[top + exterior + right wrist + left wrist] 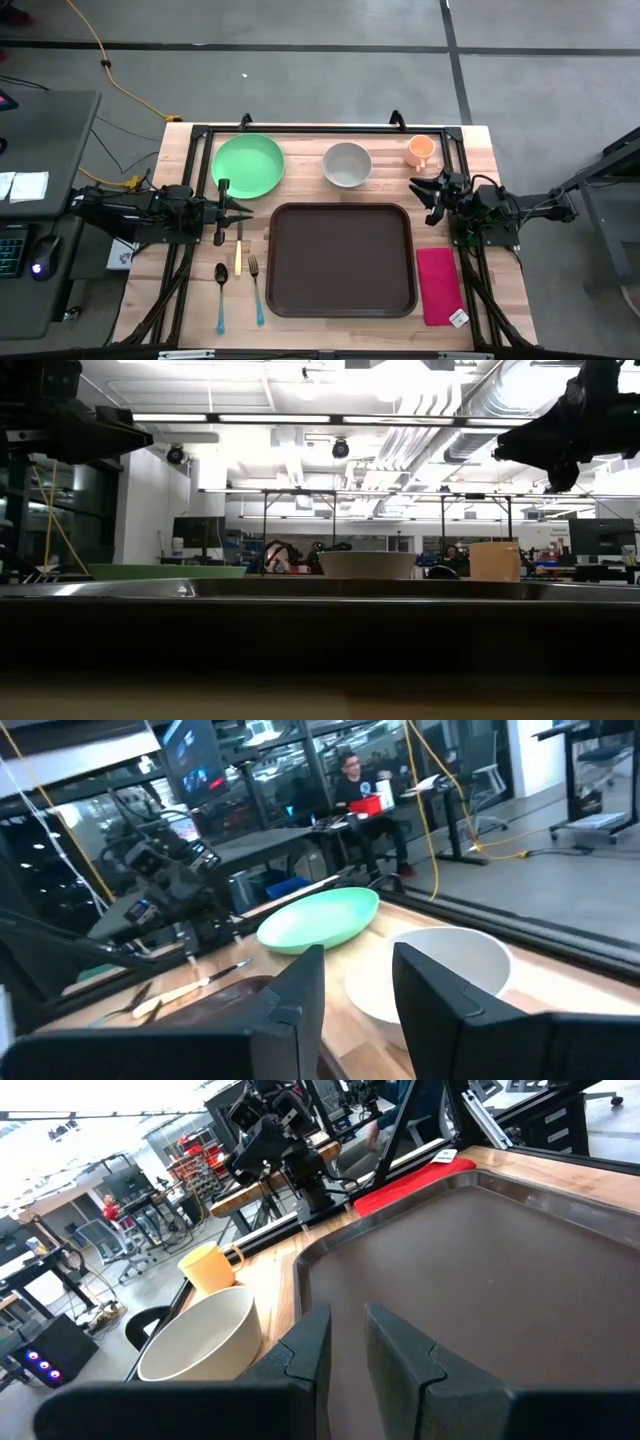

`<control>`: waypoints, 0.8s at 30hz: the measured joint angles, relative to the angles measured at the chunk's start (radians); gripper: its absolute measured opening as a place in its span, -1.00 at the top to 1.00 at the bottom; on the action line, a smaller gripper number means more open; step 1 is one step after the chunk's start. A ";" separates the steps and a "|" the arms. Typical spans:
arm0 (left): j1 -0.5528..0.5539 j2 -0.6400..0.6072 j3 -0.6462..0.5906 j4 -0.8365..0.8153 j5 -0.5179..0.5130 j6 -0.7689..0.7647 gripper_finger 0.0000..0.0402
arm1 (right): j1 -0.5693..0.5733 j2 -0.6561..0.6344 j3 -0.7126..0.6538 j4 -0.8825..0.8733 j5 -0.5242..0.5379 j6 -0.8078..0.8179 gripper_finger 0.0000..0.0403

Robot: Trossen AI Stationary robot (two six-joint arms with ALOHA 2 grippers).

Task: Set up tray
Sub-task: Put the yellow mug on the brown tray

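Note:
The dark-brown tray (340, 260) lies flat on the wooden table, near its front middle, with nothing on it. My left gripper (247, 210) hovers level just off the tray's left rim, open, with a narrow bare gap between its fingers (348, 1350). At the tray's far right corner my right gripper (418, 192) also hovers level and open, with nothing between its fingers (358, 985). Each gripper points toward the table's middle.
Behind the tray stand a green plate (248, 165), a pale bowl (347, 164) and an orange cup (420, 150). A spoon (221, 295), a knife (238, 258) and a fork (256, 290) lie left of the tray. A red-pink napkin (438, 285) lies right of it.

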 joint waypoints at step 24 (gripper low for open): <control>0.000 0.000 0.000 -0.015 -0.088 0.000 0.52 | 0.000 0.209 0.506 -0.570 0.296 -0.070 0.51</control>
